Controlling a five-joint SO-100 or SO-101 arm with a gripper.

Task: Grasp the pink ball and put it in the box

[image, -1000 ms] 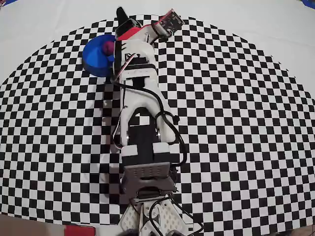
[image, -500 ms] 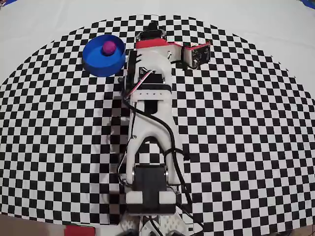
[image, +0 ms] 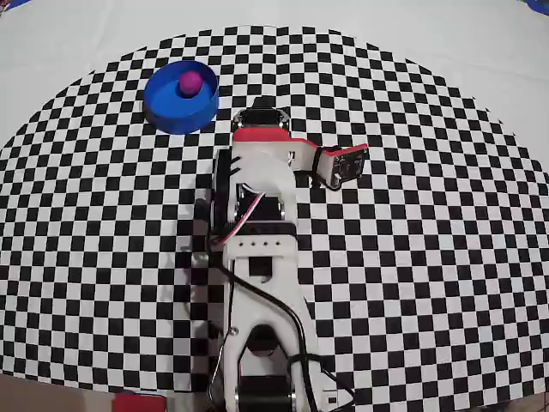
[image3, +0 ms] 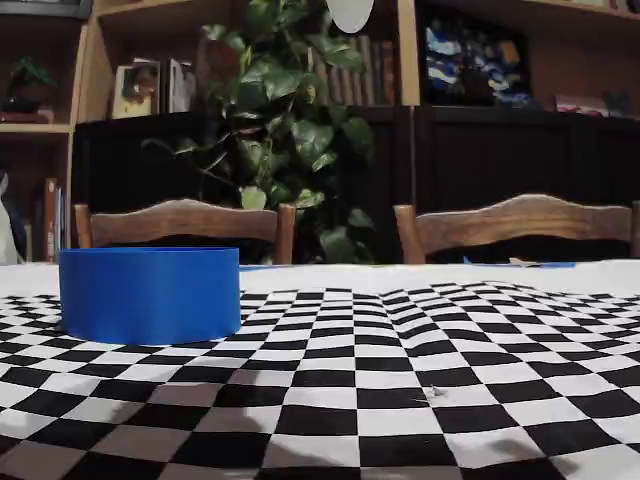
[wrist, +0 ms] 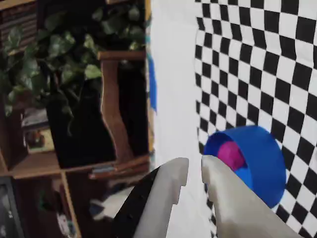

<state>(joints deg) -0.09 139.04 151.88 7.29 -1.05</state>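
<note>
The pink ball [image: 190, 82] lies inside the round blue box [image: 182, 118] at the far left of the checkered cloth in the overhead view. In the wrist view the ball [wrist: 229, 154] rests on the box floor by the near wall [wrist: 270, 171]. My gripper [wrist: 195, 166] is held up in the air to the left of the box in that view. Its white jaws stand a narrow gap apart with nothing between them. In the fixed view the box [image3: 150, 295] stands at the left and its wall hides the ball. In the overhead view the arm [image: 257, 180] covers the jaws.
The checkered cloth [image: 412, 257] covers the table. Beyond its far edge stand two wooden chairs [image3: 185, 222], a leafy plant [image3: 290, 130] and dark shelves. The wrist camera [image: 347, 163] sticks out to the right of the arm.
</note>
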